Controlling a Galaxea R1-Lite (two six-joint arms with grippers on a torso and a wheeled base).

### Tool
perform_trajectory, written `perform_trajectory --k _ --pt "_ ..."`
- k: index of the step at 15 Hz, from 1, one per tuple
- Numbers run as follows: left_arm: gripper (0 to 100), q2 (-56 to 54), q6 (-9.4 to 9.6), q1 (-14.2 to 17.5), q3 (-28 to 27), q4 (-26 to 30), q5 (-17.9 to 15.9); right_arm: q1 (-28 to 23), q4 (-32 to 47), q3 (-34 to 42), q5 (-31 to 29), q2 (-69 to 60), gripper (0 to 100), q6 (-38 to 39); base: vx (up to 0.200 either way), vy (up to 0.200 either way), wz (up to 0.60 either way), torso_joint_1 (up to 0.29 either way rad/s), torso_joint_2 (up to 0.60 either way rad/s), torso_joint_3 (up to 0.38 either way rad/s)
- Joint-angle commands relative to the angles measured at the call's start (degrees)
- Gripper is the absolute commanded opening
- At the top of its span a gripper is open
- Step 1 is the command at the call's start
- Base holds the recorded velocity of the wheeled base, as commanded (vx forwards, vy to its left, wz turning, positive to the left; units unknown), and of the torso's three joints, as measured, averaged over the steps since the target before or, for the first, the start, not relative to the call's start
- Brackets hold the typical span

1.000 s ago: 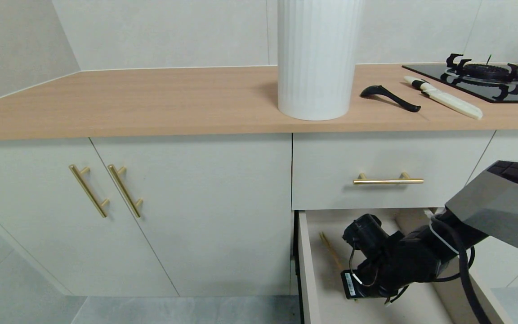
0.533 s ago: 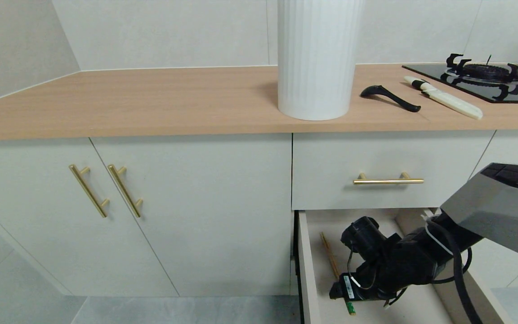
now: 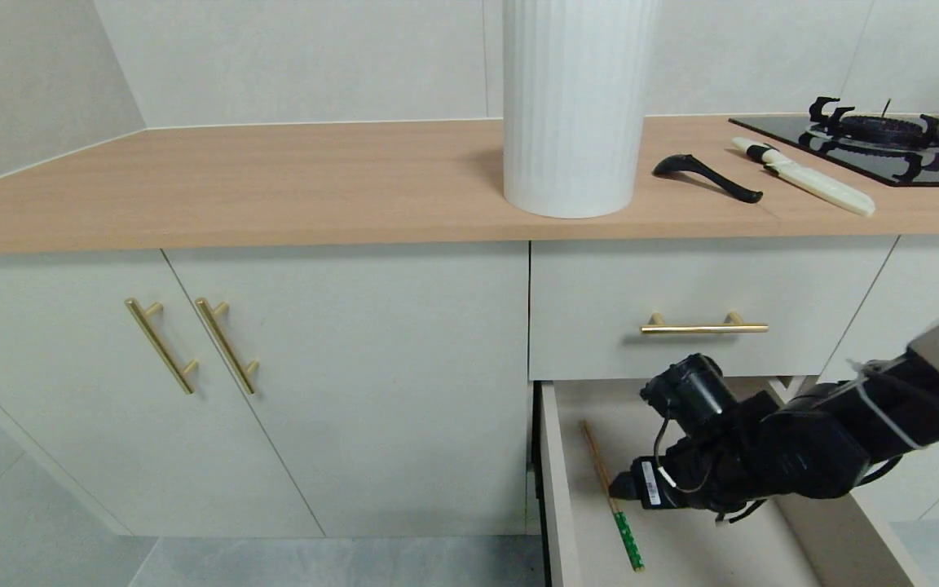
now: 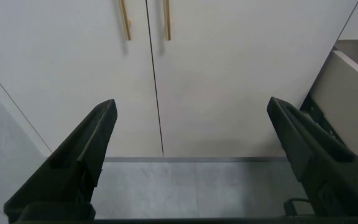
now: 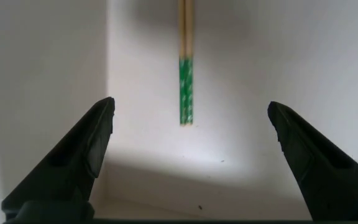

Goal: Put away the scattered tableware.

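Green-tipped chopsticks [image 3: 612, 505] are now lying released on the floor of the open drawer [image 3: 557, 489], along its left wall. The right end effector [image 3: 618, 487], spread wide and empty, is lifting clear. The spoon [image 3: 706, 177] and knife [image 3: 804, 175] are waiting on the bench [image 3: 274, 179] above the drawer.

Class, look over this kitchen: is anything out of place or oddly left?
Yes. A black spoon and a white knife lie loose on the countertop beside the hob, not stored. Below, the drawer stands open with chopsticks inside.
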Motion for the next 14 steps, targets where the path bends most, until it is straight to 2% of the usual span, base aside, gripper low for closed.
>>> perform_trajectory --k 1,3,4,7,12,14 --pt "100 0.1 -0.03 0.0 0.0 0.0 0.0 -1.1 -0.1 0.7 -1.5 -8.8 100 -0.9 0.0 0.0 0.0 0.0 0.0 0.0" --pt "100 0.1 -0.03 0.0 0.0 0.0 0.0 -3.4 -0.1 1.3 -6.9 -16.8 100 -4.8 0.0 0.0 0.0 0.0 0.0 0.0" --pt "100 0.1 -0.03 0.0 0.0 0.0 0.0 -4.4 -0.1 1.3 -7.5 -19.7 100 -5.5 0.0 0.0 0.0 0.0 0.0 0.0" --pt "100 0.1 -0.03 0.0 0.0 0.0 0.0 -6.5 -0.2 1.3 -7.6 -27.7 100 -8.6 0.0 0.0 0.0 0.0 0.0 0.0" --pt "100 0.0 -0.03 0.0 0.0 0.0 0.0 -7.0 -0.2 2.3 -7.6 -35.2 100 -12.8 0.0 0.0 0.0 0.005 -0.02 -0.005" --pt "100 0.1 -0.03 0.0 0.0 0.0 0.0 -7.0 -0.2 2.3 -7.6 -35.7 100 -12.9 0.0 0.0 0.0 0.051 -0.3 -0.222"
